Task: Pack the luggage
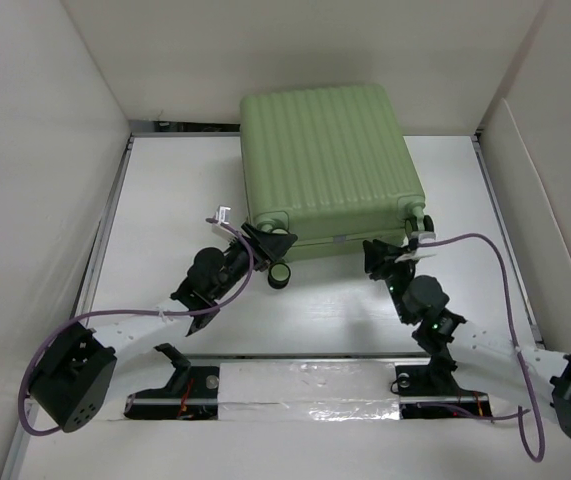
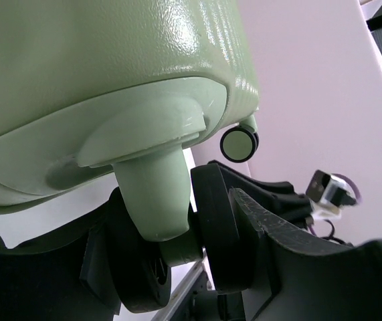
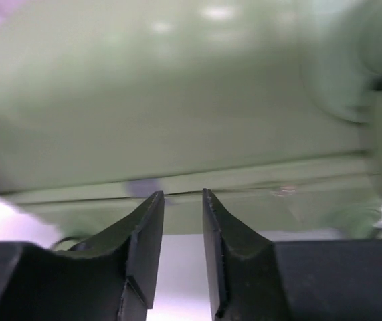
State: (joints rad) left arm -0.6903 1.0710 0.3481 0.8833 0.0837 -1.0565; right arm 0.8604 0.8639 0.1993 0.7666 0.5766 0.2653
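The luggage (image 1: 330, 160) is a light green ribbed suitcase, closed, lying flat at the back middle of the table. My left gripper (image 1: 273, 250) is at its near left corner. In the left wrist view the fingers (image 2: 277, 234) straddle the black-and-green twin wheel (image 2: 217, 227) under the shell (image 2: 110, 67), and my left gripper (image 2: 177, 234) is shut on it. A second wheel (image 2: 239, 144) shows farther off. My right gripper (image 1: 383, 252) is at the near right corner. In the right wrist view my right gripper (image 3: 182, 197) stands a narrow gap open and empty, its tips just at the shell's seam (image 3: 257, 184).
White walls (image 1: 35, 150) close in the table on the left, back and right. A metal rail (image 1: 105, 230) runs along the left edge. Purple cables (image 1: 485, 245) loop from both arms. A taped strip (image 1: 305, 395) lies between the arm bases.
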